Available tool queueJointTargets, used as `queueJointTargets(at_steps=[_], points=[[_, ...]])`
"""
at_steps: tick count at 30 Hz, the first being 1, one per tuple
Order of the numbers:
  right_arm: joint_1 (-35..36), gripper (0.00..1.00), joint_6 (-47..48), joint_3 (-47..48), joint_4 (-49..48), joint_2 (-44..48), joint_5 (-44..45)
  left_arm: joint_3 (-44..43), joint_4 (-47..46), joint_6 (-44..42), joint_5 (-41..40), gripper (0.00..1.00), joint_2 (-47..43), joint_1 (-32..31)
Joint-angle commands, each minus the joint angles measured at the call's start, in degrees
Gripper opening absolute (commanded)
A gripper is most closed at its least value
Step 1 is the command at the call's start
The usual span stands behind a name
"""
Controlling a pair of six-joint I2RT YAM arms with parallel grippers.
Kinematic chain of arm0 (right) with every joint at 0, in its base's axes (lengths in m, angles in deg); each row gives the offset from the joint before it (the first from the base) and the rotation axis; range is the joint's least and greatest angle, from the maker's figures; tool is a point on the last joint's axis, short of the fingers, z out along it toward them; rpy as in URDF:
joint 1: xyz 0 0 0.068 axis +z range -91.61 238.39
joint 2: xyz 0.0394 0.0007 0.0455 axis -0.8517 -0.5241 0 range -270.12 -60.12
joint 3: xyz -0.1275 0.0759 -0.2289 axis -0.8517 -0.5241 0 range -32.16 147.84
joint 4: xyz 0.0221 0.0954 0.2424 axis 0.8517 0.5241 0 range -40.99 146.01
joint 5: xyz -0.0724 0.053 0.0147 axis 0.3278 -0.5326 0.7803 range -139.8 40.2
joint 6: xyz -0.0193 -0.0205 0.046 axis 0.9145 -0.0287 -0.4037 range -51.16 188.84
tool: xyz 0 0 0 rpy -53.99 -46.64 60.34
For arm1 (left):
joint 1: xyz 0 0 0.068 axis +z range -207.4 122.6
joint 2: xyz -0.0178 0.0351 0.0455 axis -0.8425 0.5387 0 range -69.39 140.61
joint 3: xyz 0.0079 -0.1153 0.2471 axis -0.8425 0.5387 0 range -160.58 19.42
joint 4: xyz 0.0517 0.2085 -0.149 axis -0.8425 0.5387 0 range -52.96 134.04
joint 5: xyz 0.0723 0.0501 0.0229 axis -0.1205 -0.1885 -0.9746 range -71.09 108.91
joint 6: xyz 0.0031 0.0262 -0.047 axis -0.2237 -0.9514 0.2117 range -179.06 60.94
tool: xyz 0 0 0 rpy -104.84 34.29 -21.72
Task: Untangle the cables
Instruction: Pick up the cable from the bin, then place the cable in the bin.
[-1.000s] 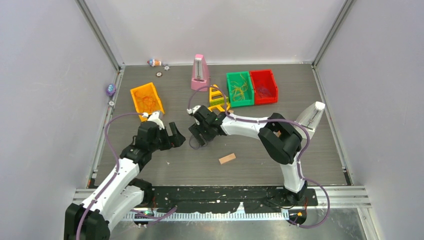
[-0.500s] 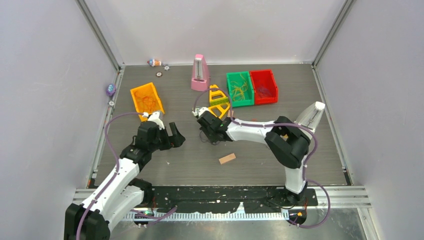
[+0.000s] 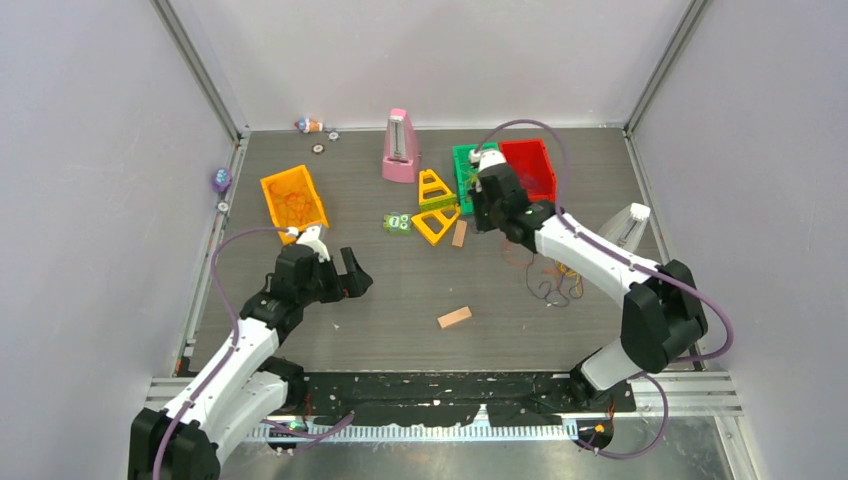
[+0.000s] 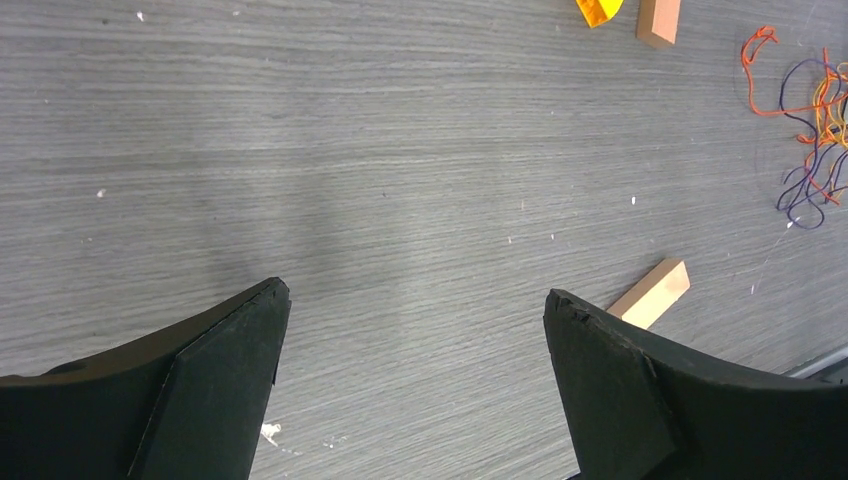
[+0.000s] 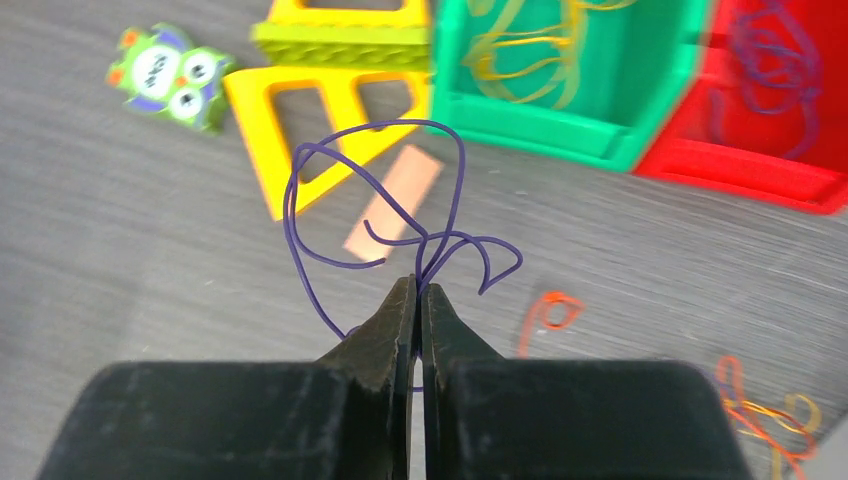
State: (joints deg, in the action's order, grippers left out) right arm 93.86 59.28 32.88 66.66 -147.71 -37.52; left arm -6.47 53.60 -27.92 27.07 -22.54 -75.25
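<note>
The cables are thin strands. A loose orange, yellow and purple tangle (image 3: pixel 550 275) lies on the table right of centre, and shows at the far right of the left wrist view (image 4: pixel 810 130). My right gripper (image 3: pixel 482 212) hangs above the table in front of the green bin, shut (image 5: pixel 418 285) on one purple cable (image 5: pixel 300 190) that loops up from its tips. An orange loop (image 5: pixel 550 310) lies on the table below it. My left gripper (image 3: pixel 350 280) stands open low over bare table at the left, nothing between its fingers (image 4: pixel 415 300).
At the back stand a green bin (image 3: pixel 460 180) with yellow strands, a red bin (image 3: pixel 548 170) with purple strands and a pink metronome (image 3: pixel 400 146). An orange bin (image 3: pixel 270 200) sits back left. Yellow triangles (image 3: pixel 435 205), an owl toy (image 3: pixel 397 222) and wooden blocks (image 3: pixel 454 317) (image 3: pixel 459 233) lie mid-table.
My right gripper shut on the purple cable at the table's centre, then swung right and back toward the bins with it. The tangle now lies in view. My left jaws opened slightly wider.
</note>
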Motion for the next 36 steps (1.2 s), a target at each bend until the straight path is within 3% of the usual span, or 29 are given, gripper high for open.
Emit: queueJointTargets(at_steps=[1,13,25,31,36], points=[[-5.75,0.05,1.09,1.72,1.52,2.73,-1.53,1.5,-1.53,1.55,0.6,1.0,-2.09,0.4],[-18.95,0.05,-1.26,8.45,0.91,-1.9,0.96,3.36,-9.14,1.67,6.47,1.0,1.48,0.27],[-21.47,0.05,-1.41,28.7,6.2,-14.64,4.92,3.05,-12.05,2.04,5.04,0.99,0.89,-1.36],[-22.22,0.05,-0.51,35.85,7.81,-22.92,10.56,1.87,-11.39,1.84,3.67,1.0,1.43,-1.57],[-24.46,0.05,-0.58,39.17,7.99,-28.09,9.08,1.06,-10.98,1.57,3.08,0.99,2.26,-1.83]])
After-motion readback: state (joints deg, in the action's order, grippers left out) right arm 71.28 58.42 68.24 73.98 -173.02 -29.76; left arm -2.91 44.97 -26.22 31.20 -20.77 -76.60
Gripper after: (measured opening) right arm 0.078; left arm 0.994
